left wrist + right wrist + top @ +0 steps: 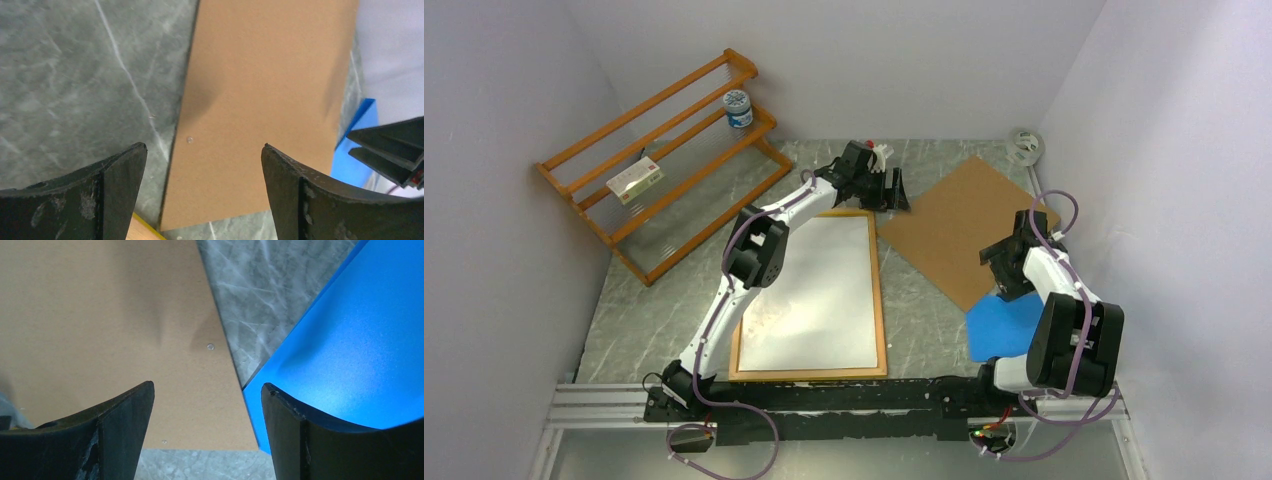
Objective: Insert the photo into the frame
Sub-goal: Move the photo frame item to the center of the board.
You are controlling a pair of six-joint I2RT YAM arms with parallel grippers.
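1. The left fingers point(120, 190) stand wide apart with nothing between them. They hover over the surface point(75, 75) just past the frame's far right corner, with the near edge of the board point(260, 100) below them.
2. The right fingers point(125, 425) are also spread and empty. They hang above the spot where the board's near corner meets the blue sheet point(350, 340). The two sheets touch there, and the board lies on top.
3. The photo point(809, 290) lies white back up inside the frame point(880, 300) and fills the opening. The frame lies flat on the surface, wood back up, just left of the board. Whether the photo sits fully down in the recess cannot be told.
4. Judged from this, placing the photo looks done. The step in hand appears to be fetching the board to close the back, with both arms near its edges.
5. The next move calls for getting a finger under a thin sheet that lies flat on the surface. An edge or corner probably has to be tipped up or slid clear first.
6. The right fingers would need to take the board alone and leave the blue sheet behind.
7. Once lifted, the board has to be carried left, squared to the frame's corners and lowered without shifting the photo.
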